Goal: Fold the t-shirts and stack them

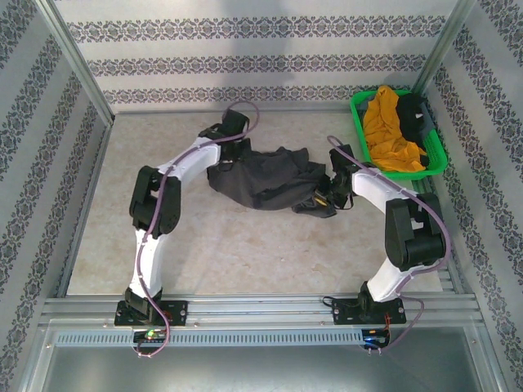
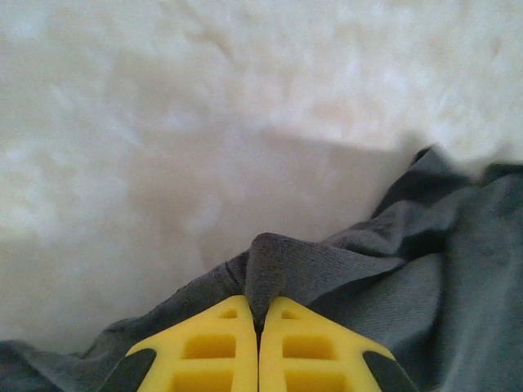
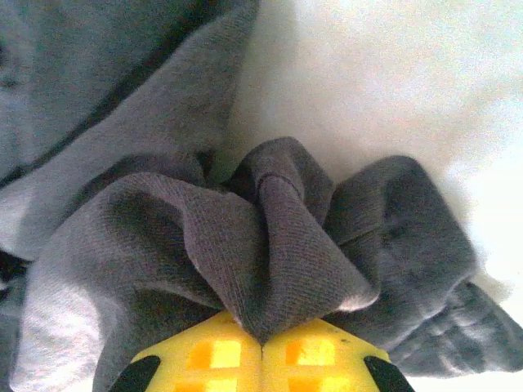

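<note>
A dark charcoal grey t-shirt [image 1: 265, 175] lies crumpled in the middle of the table between the two arms. My left gripper [image 1: 222, 163] is at the shirt's left edge, shut on a pinched ridge of its cloth [image 2: 274, 257], with the yellow fingers [image 2: 216, 351] pressed together. At the shirt's right edge my right gripper [image 1: 325, 196] is shut on a bunched fold of the same grey shirt [image 3: 286, 245]. A mustard-orange t-shirt [image 1: 391, 122] and a black t-shirt [image 1: 413, 114] lie in the green basket [image 1: 433, 163] at the back right.
Patterned walls with metal posts enclose the table on three sides. The pale tabletop [image 1: 229, 253] stretches between the shirt and the arm bases. The right arm's elbow [image 1: 417, 233] stands just in front of the basket.
</note>
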Robot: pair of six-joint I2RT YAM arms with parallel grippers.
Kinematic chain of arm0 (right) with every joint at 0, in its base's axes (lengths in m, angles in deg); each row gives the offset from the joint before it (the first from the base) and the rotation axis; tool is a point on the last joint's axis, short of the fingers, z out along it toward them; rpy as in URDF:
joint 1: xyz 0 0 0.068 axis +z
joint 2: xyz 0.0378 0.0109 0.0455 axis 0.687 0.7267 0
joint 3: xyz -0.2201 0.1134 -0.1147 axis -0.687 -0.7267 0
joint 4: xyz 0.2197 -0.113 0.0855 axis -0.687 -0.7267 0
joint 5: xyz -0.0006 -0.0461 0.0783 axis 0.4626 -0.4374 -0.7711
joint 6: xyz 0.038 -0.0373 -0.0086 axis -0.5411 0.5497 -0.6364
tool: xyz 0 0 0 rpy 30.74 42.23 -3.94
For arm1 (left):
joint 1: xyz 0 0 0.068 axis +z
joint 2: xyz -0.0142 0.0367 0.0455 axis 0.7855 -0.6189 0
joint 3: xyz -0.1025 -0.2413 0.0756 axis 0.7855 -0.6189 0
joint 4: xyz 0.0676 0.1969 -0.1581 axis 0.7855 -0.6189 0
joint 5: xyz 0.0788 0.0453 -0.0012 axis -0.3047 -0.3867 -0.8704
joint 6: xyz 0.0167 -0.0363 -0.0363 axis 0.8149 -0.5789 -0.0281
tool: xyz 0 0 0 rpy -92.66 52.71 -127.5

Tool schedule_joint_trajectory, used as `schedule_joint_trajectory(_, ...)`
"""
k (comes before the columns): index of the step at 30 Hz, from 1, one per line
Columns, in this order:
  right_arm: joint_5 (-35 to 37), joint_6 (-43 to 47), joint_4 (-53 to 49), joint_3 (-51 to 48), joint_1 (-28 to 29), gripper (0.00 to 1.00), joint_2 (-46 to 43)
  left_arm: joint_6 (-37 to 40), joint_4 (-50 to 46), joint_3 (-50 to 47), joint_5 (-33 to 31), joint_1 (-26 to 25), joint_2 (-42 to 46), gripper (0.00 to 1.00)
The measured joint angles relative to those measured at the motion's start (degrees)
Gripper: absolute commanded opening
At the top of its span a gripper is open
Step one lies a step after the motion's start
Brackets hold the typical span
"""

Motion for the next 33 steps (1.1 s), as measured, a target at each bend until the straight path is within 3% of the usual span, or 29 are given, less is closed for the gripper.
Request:
schedule_joint_trajectory(4,2.25,2.8,-2.82,9.18,-0.04,0.0,0.59,-3.21,3.19,-0.15,1.05,3.56,2.86,0.0)
schedule_joint_trajectory(11,2.91,7.56,-4.92,36.81,-0.22,0.0,7.15,-8.9,6.23,10.16,3.48,11.45,2.51,0.0)
schedule_joint_trajectory(16,4.72,10.34,-2.91,44.35,-0.66,0.0,5.49,-10.1,11.65,16.92,3.06,15.28,4.9,0.0)
schedule_joint_trajectory(19,6.71,11.58,0.85,37.59,-0.61,0.0,-0.83,-9.77,15.82,9.16,0.7,15.21,12.59,0.0)
schedule_joint_trajectory(23,9.05,12.55,5.79,17.64,0.92,0.0,-14.88,-8.79,23.02,-17.79,-6.73,12.74,32.13,0.0)
schedule_joint_trajectory(24,9.31,12.63,6.27,11.56,1.68,0.12,-18.84,-9.07,23.85,-24.35,-8.31,11.93,37.09,0.03)
schedule_joint_trajectory(25,9.29,12.41,6.78,5.46,2.56,0.27,-22.38,-9.73,24.48,-31.3,-9.62,11.28,41.97,0.18)
schedule_joint_trajectory(26,8.92,11.89,7.15,0.24,3.32,0.36,-24.98,-10.6,24.22,-37.88,-10.49,10.99,46.29,0.36)
schedule_joint_trajectory(28,7.34,10.73,7.26,-9.86,4.26,0.43,-28.22,-12.83,23.98,-48.78,-11.37,11.1,51.93,0.62)
schedule_joint_trajectory(30,5.75,9.14,5.7,-16.9,3.43,0.45,-28.5,-15.61,20.48,-57.29,-11.8,11.45,55.54,0.69)
schedule_joint_trajectory(33,4.74,7.23,0.9,-22.6,1.16,0.48,-28.3,-18.58,12.76,-63.87,-12.63,11.45,59.12,0.67)
